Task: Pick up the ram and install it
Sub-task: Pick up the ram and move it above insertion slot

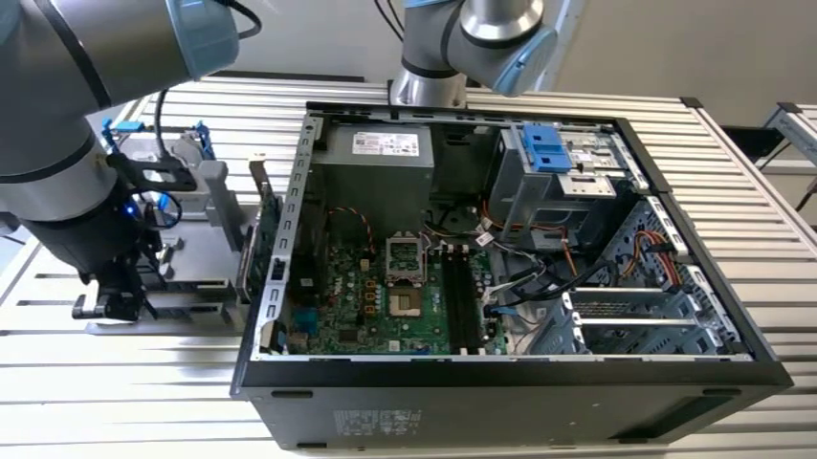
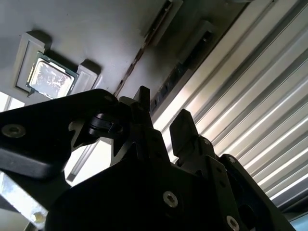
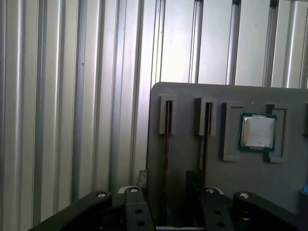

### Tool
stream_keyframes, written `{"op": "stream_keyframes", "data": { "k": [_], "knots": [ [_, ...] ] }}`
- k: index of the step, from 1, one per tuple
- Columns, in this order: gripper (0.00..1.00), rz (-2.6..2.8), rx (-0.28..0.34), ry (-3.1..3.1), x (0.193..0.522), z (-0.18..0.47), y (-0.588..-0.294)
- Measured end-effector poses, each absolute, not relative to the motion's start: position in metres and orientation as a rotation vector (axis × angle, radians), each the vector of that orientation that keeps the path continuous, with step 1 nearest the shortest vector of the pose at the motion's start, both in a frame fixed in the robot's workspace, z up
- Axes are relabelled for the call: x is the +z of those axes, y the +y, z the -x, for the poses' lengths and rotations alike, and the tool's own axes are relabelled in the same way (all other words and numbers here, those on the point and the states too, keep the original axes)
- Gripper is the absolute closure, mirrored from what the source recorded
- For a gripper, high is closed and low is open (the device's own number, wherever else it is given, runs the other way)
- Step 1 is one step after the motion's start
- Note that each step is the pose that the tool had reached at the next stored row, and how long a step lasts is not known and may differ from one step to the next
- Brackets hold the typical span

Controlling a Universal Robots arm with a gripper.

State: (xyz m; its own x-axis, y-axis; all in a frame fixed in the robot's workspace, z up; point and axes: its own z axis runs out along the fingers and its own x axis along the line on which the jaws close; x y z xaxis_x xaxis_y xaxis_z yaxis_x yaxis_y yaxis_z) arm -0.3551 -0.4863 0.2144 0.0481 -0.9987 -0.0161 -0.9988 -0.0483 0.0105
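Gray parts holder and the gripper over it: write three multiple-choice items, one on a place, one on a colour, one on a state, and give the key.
1. In the exterior view, where is the gripper relative to the computer case?
A. Inside it
B. On the exterior view's left of it, low over the gray holder
C. On the exterior view's right of it

2. What colour is the lid of the square processor chip in the holder?
A. Silver
B. Red
C. Black

3. How does the gripper stand?
A. Shut on the chip
B. Shut on a cable
C. Open, nothing between its fingers

Key:
1 B: the arm's tip hangs over the holder, outside the case wall.
2 A: the first wrist view shows a pale metal lid in a green rim.
3 C: both wrist views show the fingers apart.
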Motion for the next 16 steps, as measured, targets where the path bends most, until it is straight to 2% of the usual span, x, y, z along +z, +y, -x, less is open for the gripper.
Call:
{"op": "stream_keyframes", "data": {
  "k": [16],
  "knots": [
    [0.0, 2.268, 0.029, 2.169, 0.198, 0.355, -0.488]
  ]
}}
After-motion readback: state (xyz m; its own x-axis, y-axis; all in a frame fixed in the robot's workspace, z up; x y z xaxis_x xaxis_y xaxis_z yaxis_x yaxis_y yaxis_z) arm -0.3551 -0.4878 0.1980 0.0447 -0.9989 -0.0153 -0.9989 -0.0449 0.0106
